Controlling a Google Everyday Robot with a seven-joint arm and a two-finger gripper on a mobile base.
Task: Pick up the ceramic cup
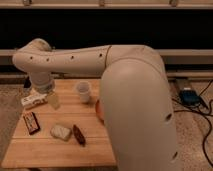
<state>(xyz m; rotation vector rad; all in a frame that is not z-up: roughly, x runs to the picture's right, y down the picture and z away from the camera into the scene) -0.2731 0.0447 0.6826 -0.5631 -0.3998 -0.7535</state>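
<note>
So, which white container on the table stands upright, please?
The small white ceramic cup, right of the gripper; the white labelled packet lies flat at its left.

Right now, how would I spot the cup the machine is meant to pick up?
Look at the wooden table under the big white arm. Near its back edge stands the cup, with the gripper hanging to its left. It is small, plain white and upright, unlike the orange bowl half hidden by the arm and the flat packets in front.
</note>
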